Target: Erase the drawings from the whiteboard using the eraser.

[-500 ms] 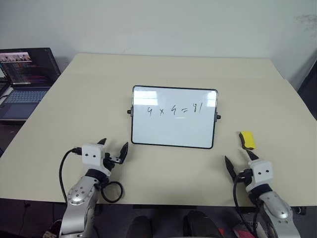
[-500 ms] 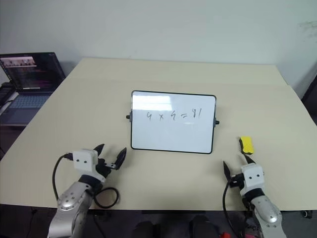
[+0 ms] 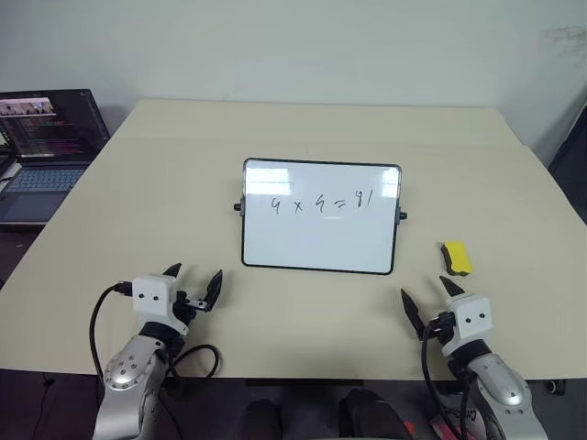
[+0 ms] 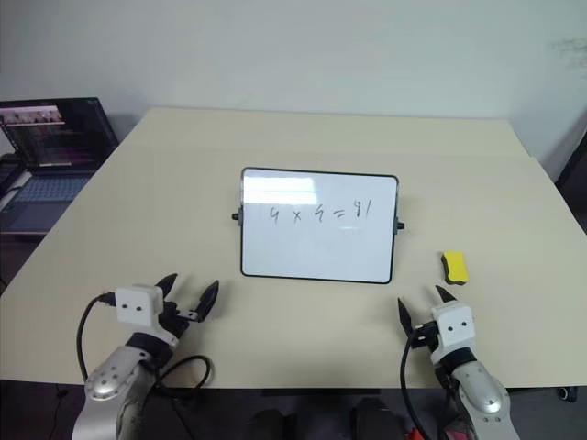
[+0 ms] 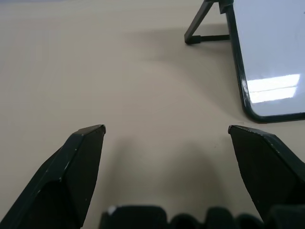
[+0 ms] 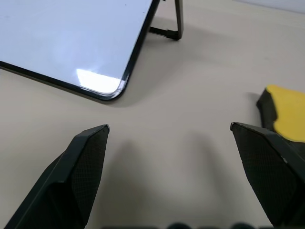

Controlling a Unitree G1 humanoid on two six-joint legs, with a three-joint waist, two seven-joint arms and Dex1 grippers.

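Between the fingers of the right pincer [image 3: 428, 301] nothing is sitting: they are standing spread wide, hovering low over the table [image 3: 138, 202] near its front edge. Just ahead of that pincer and slightly to its outer side, the eraser [image 3: 456, 258] is lying flat on the table, untouched and apart from the fingertips; in the right wrist view its yellow block is showing just past one finger. Farther ahead and toward the inner side, the whiteboard [image 3: 320, 247] is propped on its stand, with the drawings [image 3: 319, 203] running as a short row across its upper half, none of them wiped. Across from it, the left pincer [image 3: 193, 281] is also gaping with nothing in it, waiting near the board's lower corner on that side. Judging by this, the task is sitting at its first step, fetching the eraser. Next, the right pincer is needing to reach forward and a little outward, settle its fingers around the block's sides, and close.
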